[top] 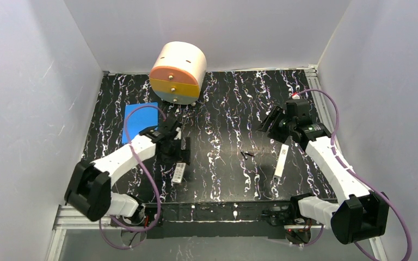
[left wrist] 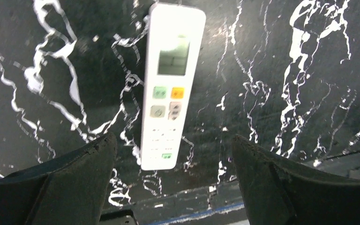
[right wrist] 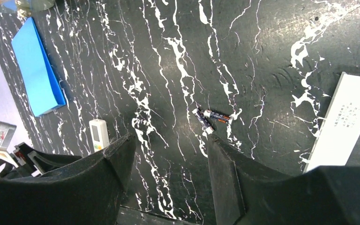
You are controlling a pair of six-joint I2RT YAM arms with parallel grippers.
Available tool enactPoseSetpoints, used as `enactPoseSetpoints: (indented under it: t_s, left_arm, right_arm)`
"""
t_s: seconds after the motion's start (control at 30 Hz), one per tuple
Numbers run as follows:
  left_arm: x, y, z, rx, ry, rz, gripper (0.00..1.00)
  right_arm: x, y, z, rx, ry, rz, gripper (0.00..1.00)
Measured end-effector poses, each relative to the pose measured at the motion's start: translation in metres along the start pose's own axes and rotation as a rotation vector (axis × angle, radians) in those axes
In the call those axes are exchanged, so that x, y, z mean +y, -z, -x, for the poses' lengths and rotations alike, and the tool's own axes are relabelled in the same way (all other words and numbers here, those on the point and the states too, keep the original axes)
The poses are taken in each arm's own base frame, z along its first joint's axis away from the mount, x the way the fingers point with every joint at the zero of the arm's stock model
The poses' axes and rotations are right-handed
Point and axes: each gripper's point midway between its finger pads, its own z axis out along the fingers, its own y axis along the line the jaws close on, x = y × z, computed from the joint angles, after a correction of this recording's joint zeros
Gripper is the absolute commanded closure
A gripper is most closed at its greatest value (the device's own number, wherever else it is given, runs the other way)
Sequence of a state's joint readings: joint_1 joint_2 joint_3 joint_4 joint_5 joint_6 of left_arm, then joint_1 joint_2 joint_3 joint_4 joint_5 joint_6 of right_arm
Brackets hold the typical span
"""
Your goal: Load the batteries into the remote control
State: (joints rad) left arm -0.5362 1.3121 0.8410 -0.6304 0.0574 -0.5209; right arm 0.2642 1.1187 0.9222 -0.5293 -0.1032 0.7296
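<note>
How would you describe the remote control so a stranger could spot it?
On the black marbled table, find the left gripper. The remote control lies just nearer the arm bases. Unlike the plain white bar, it shows a screen and buttons.

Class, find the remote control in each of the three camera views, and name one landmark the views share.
Top external: remote control lies left of centre, toward the near edge.
Left wrist: remote control fills the upper centre, screen up.
Right wrist: remote control is small, lower left, below the blue pad.
Shared landmark: the black white-veined table.
</note>
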Motion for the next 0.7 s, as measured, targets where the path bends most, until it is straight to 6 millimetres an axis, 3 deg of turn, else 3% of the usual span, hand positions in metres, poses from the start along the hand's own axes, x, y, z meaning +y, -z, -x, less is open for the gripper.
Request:
enactPoseSetpoints:
  t_s: [0.1, 0.43, 0.7]
  left_arm:
    - [-0.009, -0.012, 0.007, -0.008, -0.06, 0.05, 0.12]
    - [-0.003, -0.049, 0.01, -0.006, -0.104, 0.148, 0.39]
    - [-0.002, -0.056, 0.012, -0.003, -0.166, 0.18, 0.58]
  right_arm:
    - [-0.002, -0.001, 0.001, -0.007, 0.0, -0.01, 0.34]
    - [-0.004, -0.001, 0.003, -0.021, 0.001, -0.022, 0.35]
    - [-0.004, -0.002, 0.004, -0.022, 0.0, -0.022, 0.34]
